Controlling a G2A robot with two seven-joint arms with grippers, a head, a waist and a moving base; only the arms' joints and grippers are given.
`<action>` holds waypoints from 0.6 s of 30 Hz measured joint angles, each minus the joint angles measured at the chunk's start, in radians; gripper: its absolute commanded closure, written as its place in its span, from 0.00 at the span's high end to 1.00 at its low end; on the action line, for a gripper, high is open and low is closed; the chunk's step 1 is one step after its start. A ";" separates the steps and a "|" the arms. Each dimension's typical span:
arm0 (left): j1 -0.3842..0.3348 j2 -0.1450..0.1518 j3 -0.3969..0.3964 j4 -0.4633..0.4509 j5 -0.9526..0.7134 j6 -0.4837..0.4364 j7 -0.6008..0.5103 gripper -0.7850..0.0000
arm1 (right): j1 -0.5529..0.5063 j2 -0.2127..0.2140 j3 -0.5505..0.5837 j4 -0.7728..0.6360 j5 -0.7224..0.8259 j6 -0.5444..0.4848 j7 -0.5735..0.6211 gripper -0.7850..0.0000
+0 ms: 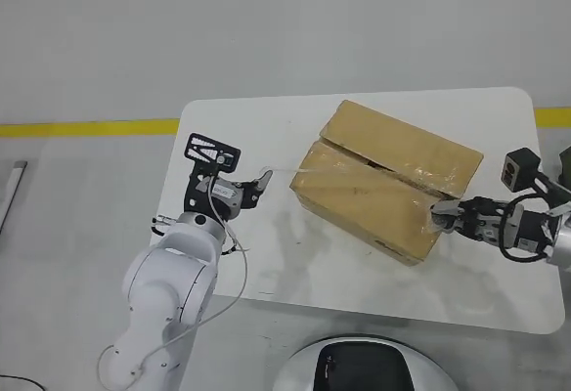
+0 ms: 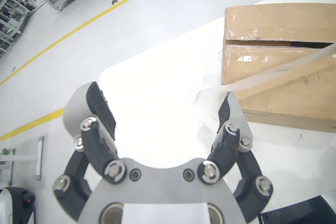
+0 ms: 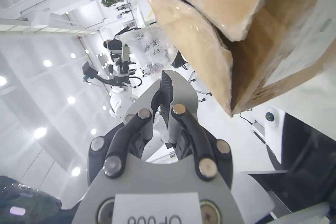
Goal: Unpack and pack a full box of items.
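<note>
A brown cardboard box (image 1: pixel 388 181) was set at a slant on the white surface (image 1: pixel 295 264), toward its far right part. Its top flaps were closed, a dark gap was shown along the seam, and the flaps were covered in places by glossy clear tape. A loose strip of tape (image 2: pixel 275 72) was stretched from the box as far as one finger of the left claw (image 2: pixel 160 93), which was spread wide over bare surface beside the box. The right claw (image 3: pixel 165 78) was pressed together at the box's opposite end. Open room was offered along the surface's near edge.
</note>
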 measured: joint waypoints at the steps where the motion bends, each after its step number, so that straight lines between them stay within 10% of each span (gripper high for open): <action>1: 0.000 -0.001 0.000 0.001 0.001 0.003 0.000 1.00 | 0.006 0.001 -0.001 0.002 -0.006 0.010 -0.002 0.00; 18: -0.099 -0.027 0.091 0.127 0.052 0.071 0.071 1.00 | 0.070 0.011 -0.016 0.035 0.073 0.178 -0.071 0.00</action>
